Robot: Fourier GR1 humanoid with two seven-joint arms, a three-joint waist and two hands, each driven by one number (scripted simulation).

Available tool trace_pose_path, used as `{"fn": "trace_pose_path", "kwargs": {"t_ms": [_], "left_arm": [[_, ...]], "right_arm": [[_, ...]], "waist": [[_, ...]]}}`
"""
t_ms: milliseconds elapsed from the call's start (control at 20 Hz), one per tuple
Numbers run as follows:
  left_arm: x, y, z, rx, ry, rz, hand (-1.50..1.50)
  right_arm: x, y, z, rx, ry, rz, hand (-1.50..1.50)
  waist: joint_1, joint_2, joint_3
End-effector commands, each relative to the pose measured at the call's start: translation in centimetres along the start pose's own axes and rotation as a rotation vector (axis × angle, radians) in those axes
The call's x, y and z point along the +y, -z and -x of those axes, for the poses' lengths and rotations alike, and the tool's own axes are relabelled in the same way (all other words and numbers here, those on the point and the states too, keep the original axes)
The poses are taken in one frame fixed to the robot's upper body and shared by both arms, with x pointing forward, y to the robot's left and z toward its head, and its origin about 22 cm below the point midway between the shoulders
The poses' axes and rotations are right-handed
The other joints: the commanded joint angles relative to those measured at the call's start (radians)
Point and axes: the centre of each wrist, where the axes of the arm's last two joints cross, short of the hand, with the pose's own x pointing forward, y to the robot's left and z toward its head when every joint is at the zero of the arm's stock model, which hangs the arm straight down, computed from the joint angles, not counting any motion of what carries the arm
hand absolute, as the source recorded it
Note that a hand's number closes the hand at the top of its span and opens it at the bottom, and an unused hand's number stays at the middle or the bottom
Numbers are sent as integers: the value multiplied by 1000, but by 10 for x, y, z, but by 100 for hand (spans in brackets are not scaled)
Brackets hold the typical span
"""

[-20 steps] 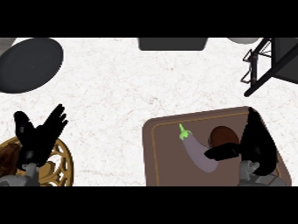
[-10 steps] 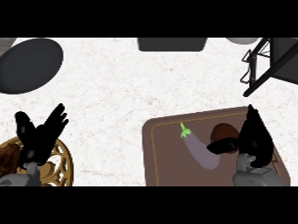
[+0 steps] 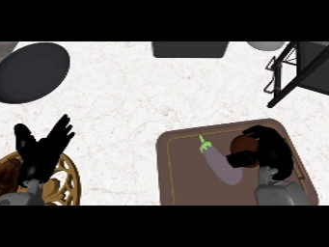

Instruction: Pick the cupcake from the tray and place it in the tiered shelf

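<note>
**Right hand now curled on cupcake, tray unchanged**

Right hand point(image 3: 267, 149) has shifted since the earlier frames: half a second ago its fingers stood straight over the tray's right side, now they curl round the cupcake point(image 3: 242, 144), thumb under it. Cupcake shows as a brown lump at the hand's left edge, over the right half of the tray point(image 3: 177, 188). Can't tell if it is lifted or touching the tray.

Left hand point(image 3: 44, 144) unchanged: fingers spread, straight, holding nothing, at lower left above the gold wire basket point(image 3: 68, 181). Something brown point(image 3: 4, 176) lies in the basket; can't tell what.

Around the cupcake:
- Eggplant point(image 3: 220, 164), purple with green stem, lies diagonally on the tray just left of the cupcake, its lower end near the right forearm. Closest thing to the hand.
- Tiered shelf point(image 3: 306, 72), black frame, at upper right, its lower end just behind the tray. Bare counter between them.
- Dark pan point(image 3: 30, 72) at upper left, well apart from everything.
- Dark rectangular thing point(image 3: 190, 49) at top centre, cut by the edge.
- Pale round thing point(image 3: 267, 45) at top right, next to the shelf, mostly cut off.

Surface: white marbled counter point(image 3: 131, 106). Tray is brown with a thin lighter line inside its rim, sitting at lower right and slightly rotated.
</note>
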Motion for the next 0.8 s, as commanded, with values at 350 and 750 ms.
{"fn": "trace_pose_path", "kwargs": {"t_ms": [350,750], "left_arm": [[-8,-5,-10,38,-6,15,0],[-6,0,-9,42,4,0,0]], "right_arm": [[18,-21,-10,-188,-16,-22,150],[-42,22,16,-548,-55,-118,150]], "waist": [[3,19,13],[-2,19,14]]}}
